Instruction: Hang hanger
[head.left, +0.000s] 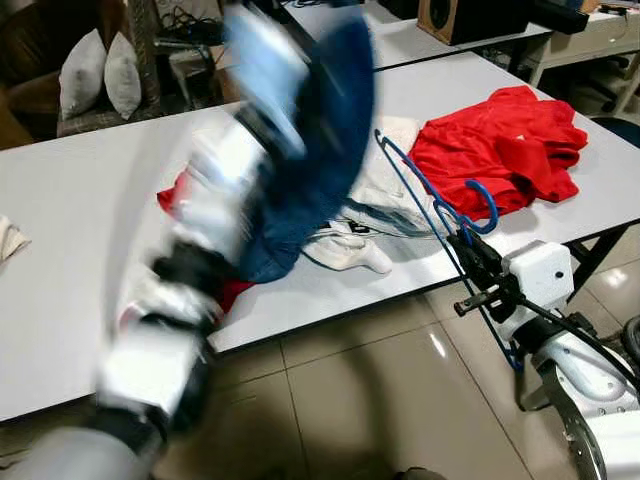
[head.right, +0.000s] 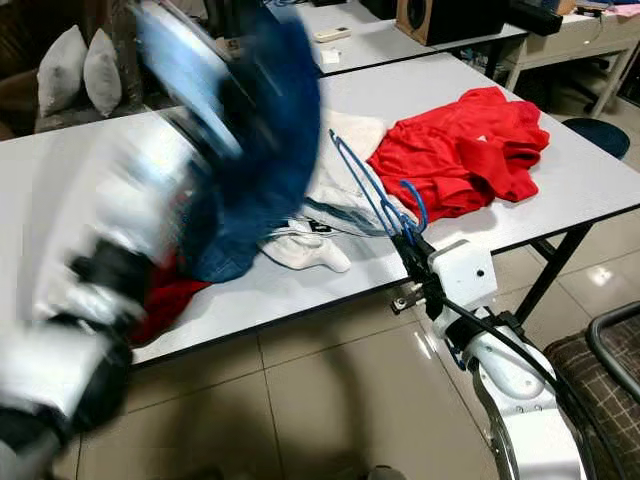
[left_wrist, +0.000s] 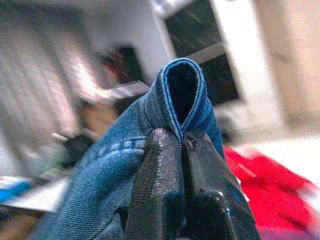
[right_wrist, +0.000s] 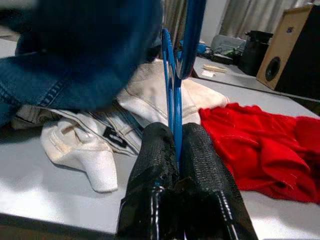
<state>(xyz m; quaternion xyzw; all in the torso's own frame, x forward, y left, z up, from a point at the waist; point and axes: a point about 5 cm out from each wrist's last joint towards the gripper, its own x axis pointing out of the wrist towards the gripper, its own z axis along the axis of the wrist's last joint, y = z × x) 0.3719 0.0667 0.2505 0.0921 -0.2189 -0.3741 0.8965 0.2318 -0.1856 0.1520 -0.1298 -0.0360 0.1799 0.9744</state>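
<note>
My right gripper (head.left: 462, 240) is shut on a blue wire hanger (head.left: 420, 185), holding it over the white table's front edge; in the right wrist view the hanger (right_wrist: 175, 100) runs up from between the black fingers (right_wrist: 155, 165). My left arm, blurred by motion, is raised on the left with a dark blue denim garment (head.left: 320, 150) hanging from it. In the left wrist view the left gripper (left_wrist: 182, 145) is shut on a fold of the blue denim garment (left_wrist: 182, 95).
On the white table (head.left: 60, 190) lie a red garment (head.left: 505, 145), pale jeans and white cloth (head.left: 350, 250), and a second red cloth (head.left: 175, 195) under the denim. Tiled floor (head.left: 360, 390) lies in front. A second table with a speaker (head.left: 470, 15) stands behind.
</note>
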